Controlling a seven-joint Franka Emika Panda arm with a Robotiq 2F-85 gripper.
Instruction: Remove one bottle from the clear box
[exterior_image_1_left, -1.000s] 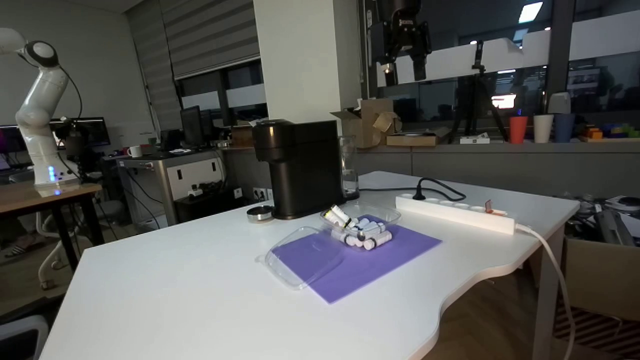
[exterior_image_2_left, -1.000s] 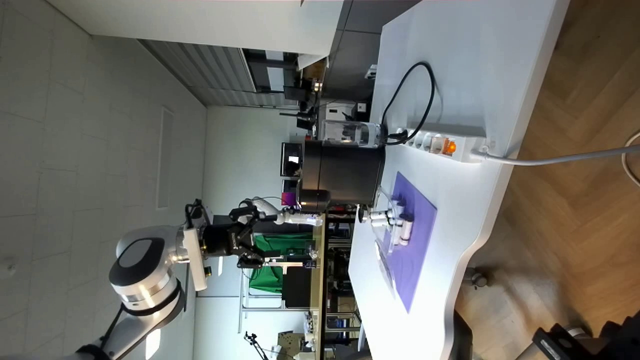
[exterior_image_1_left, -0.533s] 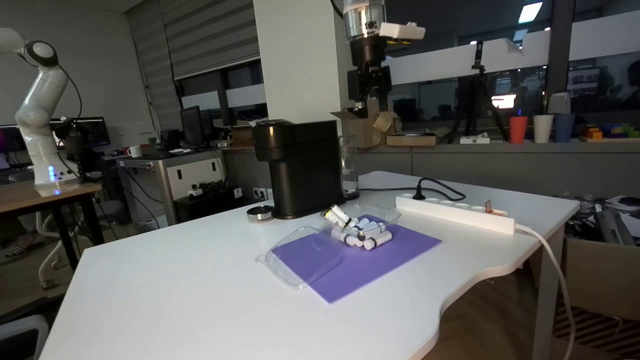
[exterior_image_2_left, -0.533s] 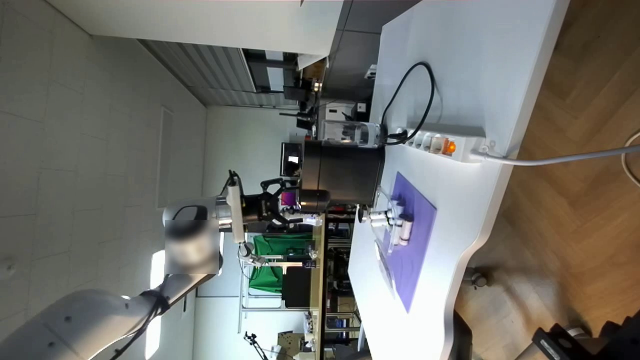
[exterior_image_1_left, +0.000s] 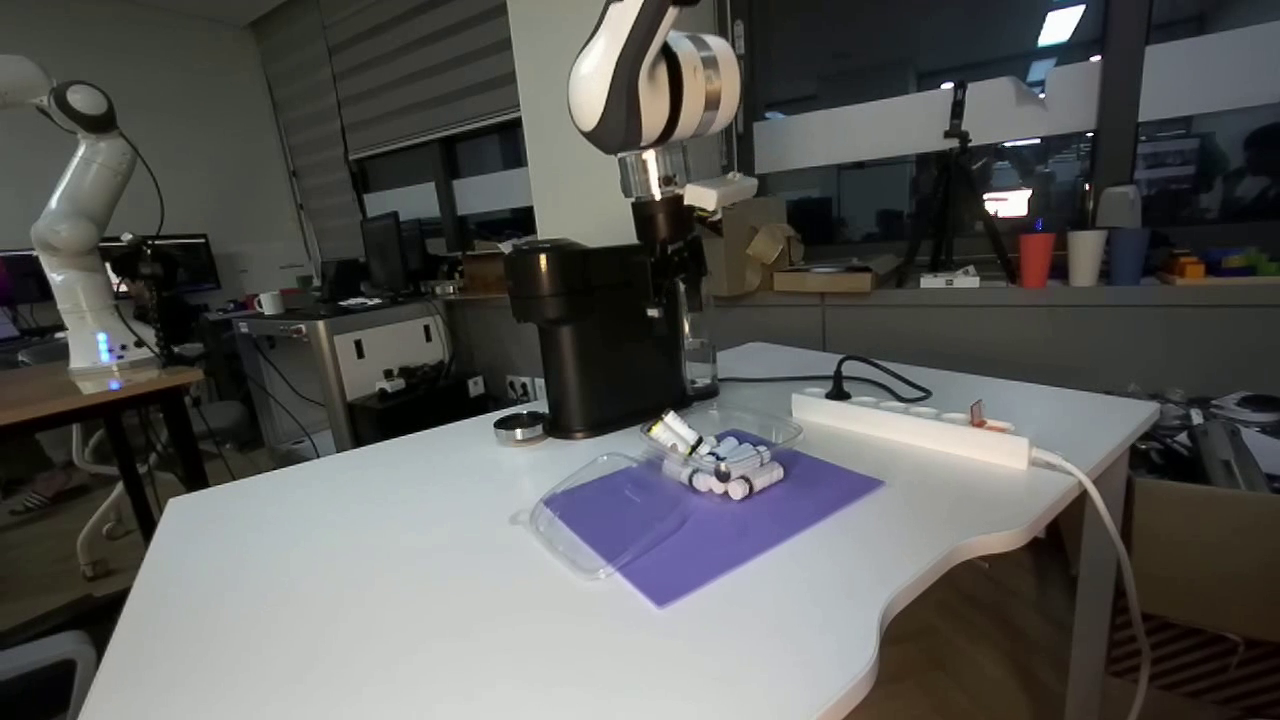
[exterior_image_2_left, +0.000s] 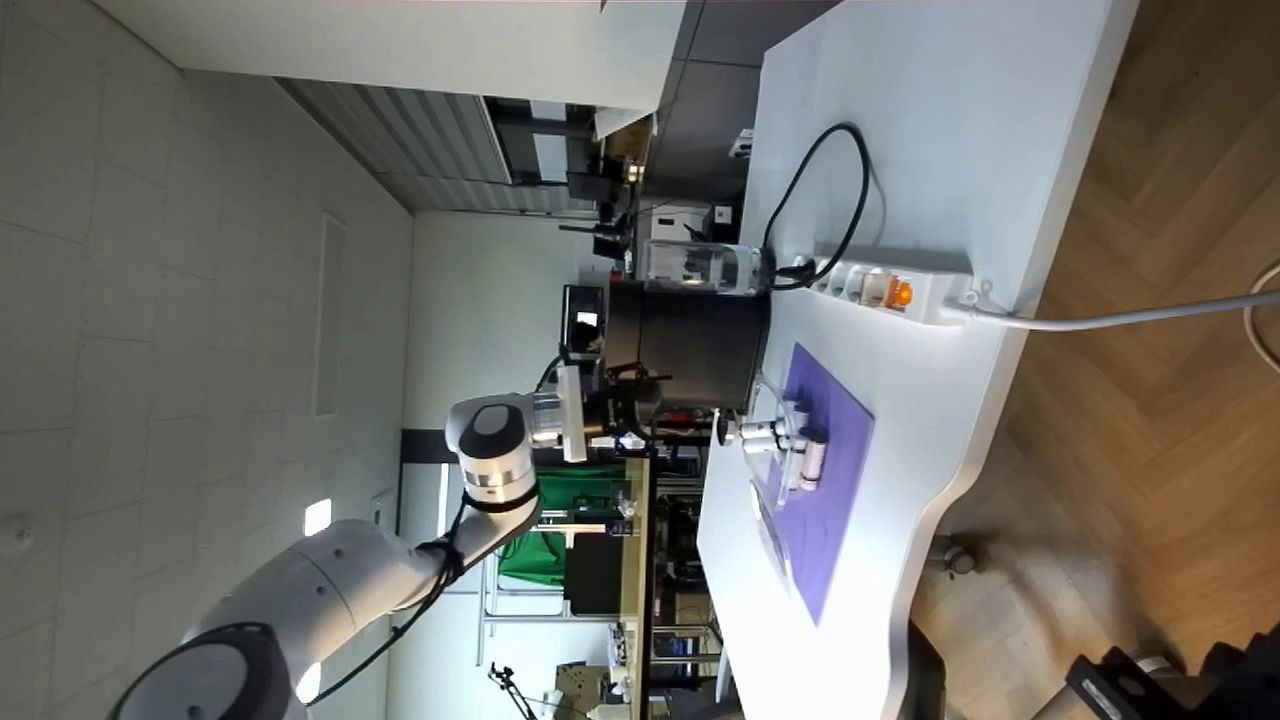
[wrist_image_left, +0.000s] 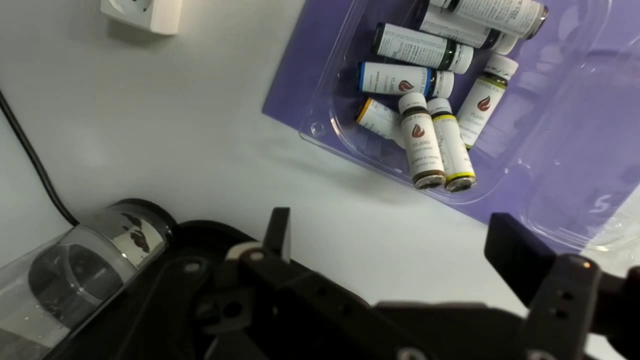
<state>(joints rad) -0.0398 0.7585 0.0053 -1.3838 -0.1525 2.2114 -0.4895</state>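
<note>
The clear box (exterior_image_1_left: 783, 428) sits on a purple sheet in both exterior views (exterior_image_2_left: 757, 384). It holds several small bottles (exterior_image_1_left: 756, 480) with white labels and white caps. In the wrist view the bottles lie at different angles in the box (wrist_image_left: 340, 135). A bottle with a red flame label (wrist_image_left: 422, 142) and a yellow-banded bottle (wrist_image_left: 454, 146) lie side by side, their bases at the box's near edge. My gripper (wrist_image_left: 389, 220) is open and empty, its fingers wide apart. In an exterior view the gripper (exterior_image_1_left: 672, 305) hangs above the table, in front of the black machine, higher than the box.
The black coffee machine (exterior_image_1_left: 610, 350) with its clear water tank (exterior_image_1_left: 699, 340) stands close beside the gripper. A clear lid (exterior_image_1_left: 605, 520) lies on the purple sheet (exterior_image_1_left: 740, 535). A white power strip (exterior_image_1_left: 905, 428) with a black cable and a round metal dish (exterior_image_1_left: 520, 427) are nearby.
My arm has come down and moved toward the black machine and the box, from high in front of the window. The gripper stays open. The box, bottles and lid have not moved.
</note>
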